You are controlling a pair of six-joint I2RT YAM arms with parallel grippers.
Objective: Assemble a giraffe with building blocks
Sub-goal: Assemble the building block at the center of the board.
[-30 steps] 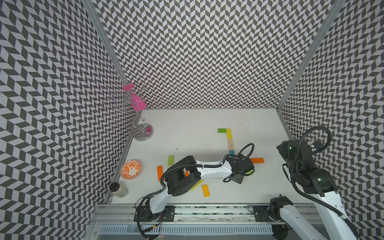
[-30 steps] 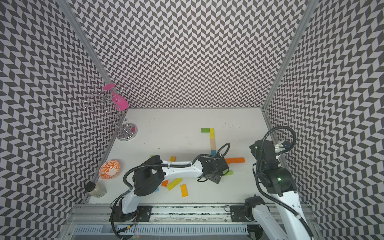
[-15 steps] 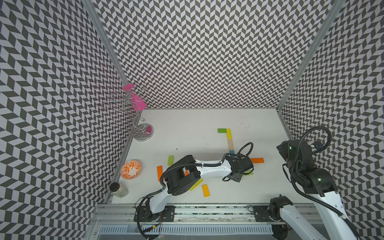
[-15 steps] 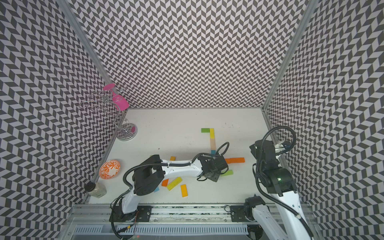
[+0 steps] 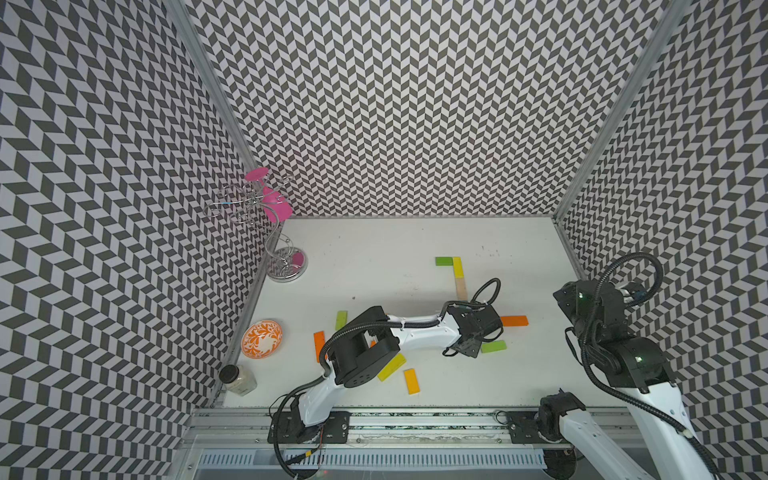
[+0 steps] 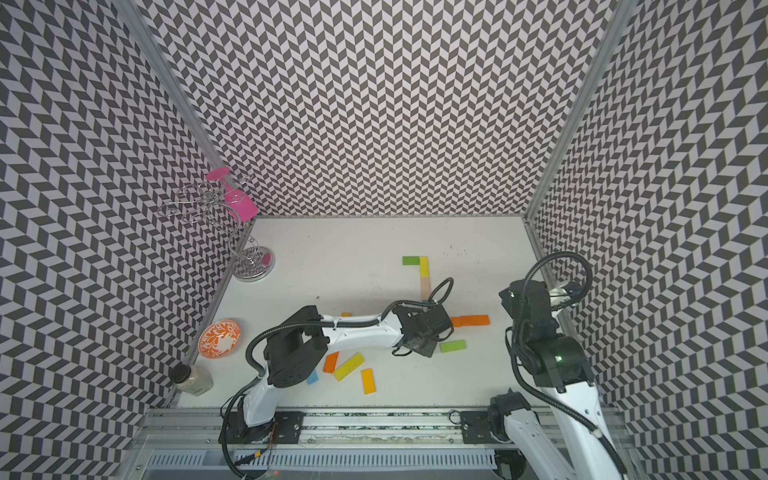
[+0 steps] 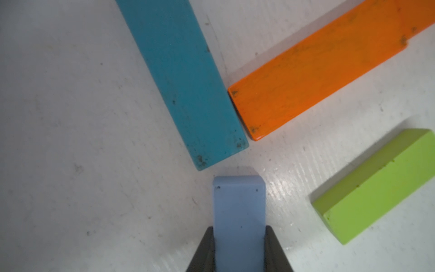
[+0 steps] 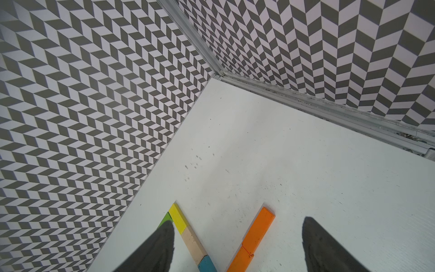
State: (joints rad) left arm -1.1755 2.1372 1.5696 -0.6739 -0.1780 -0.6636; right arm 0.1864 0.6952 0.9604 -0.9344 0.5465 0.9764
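Operator: Grip is what we check first. Our left end effector [image 7: 239, 229] is clamped on the light blue block [image 7: 237, 207], one finger on each long side, and only the front end of the block juts out ahead of the fingers.

Observer: Agreed. We cannot tell whether it rests on the counter [image 7: 70, 146] or hangs just above it, since its shadow sits tight at the tip. That tip lies just short of the teal block [image 7: 186, 82], not touching it.

Operator: Then we should carry it low and slowly. The teal block closes the neck line after the yellow block [image 8: 179, 217] and the tan block [image 8: 194, 242], and the orange blocks [image 7: 313, 70] butt against its side. One nudge there would skew the figure.

Observer: We would also square our block to its neighbour before letting go, and steer clear of the lime block [image 7: 376, 186] lying loose nearby.

Operator: And our pose?

Observer: Our left arm [image 5: 415, 332] reaches low and nearly flat across the counter, wrist bent down at the foot of the neck. Our right end effector [image 8: 237, 221] has its fingers wide apart and empty, raised at the right side and looking down on the neck
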